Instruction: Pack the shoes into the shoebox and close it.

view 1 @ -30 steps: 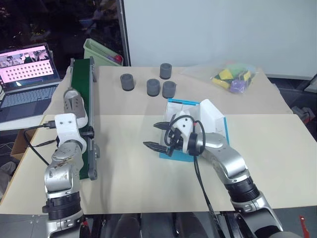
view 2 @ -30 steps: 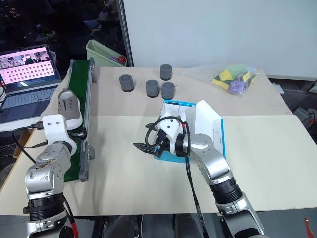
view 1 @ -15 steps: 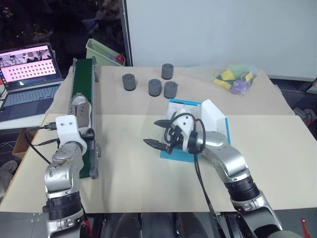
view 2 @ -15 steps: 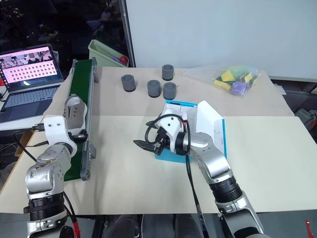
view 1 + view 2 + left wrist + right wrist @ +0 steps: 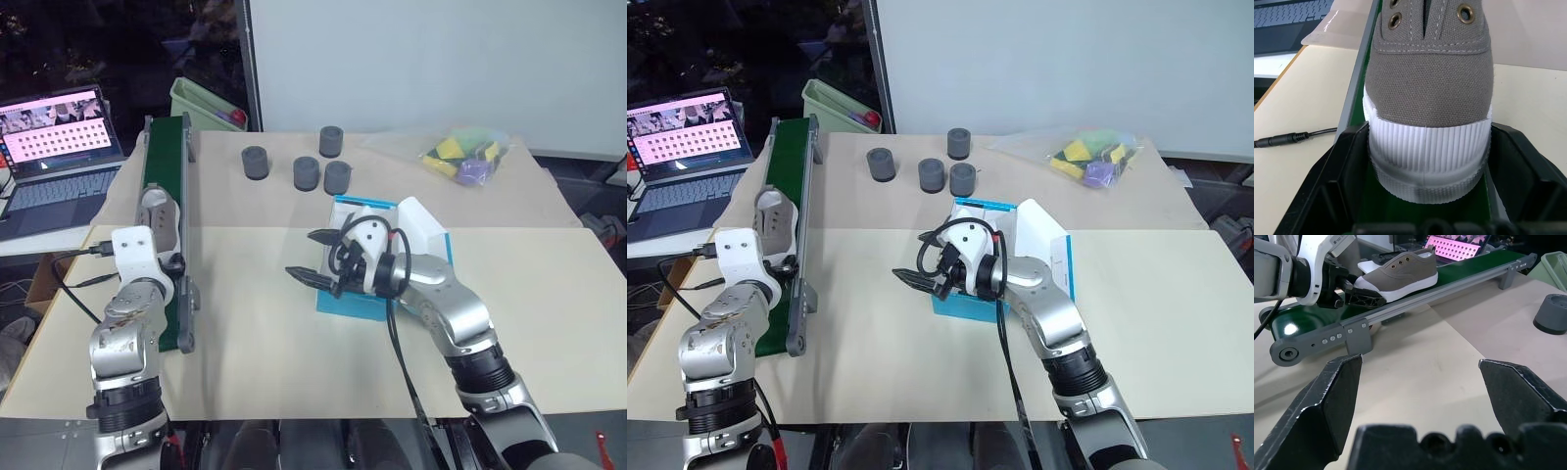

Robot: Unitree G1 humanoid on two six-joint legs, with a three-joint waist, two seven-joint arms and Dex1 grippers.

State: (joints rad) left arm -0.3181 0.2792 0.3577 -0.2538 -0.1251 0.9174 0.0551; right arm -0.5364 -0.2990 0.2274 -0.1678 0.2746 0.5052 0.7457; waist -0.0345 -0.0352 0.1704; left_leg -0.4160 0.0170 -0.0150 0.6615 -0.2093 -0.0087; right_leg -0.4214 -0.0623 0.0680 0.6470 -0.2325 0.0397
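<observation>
**As the left tool closes, the shoe is caught**

While the shoe (image 5: 1428, 93) sits on the green conveyor (image 5: 165, 196), the left tool (image 5: 1430, 166) has narrowed onto its toe, ready to lift. Across the bench (image 5: 265, 343), the right tool (image 5: 315, 257) waits wide before the shoebox (image 5: 358, 304). Grey cylinders (image 5: 299, 171) stand clear behind.

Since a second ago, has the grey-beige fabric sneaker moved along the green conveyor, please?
Yes: nearer the left gripper, away from the green conveyor's far end.
</observation>
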